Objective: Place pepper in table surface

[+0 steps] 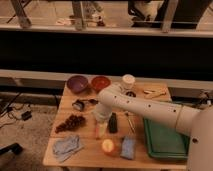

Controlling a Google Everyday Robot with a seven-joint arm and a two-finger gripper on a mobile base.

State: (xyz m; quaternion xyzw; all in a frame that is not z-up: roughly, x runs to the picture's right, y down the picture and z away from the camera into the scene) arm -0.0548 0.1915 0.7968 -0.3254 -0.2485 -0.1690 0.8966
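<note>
Item: pepper point(100, 134), lying on tabletop point(86, 136) right under gripper point(101, 127), fingers wide w/ nothing held; prob. light, firm, waxy-slick skin, bruisable, so you pinch mid-body across the narrow width, gently.

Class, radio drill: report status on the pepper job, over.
Pincer open, low over the pepper. Pepper on table surface, partly hidden under pincer. Black remote close beside it, apple nearby.
</note>
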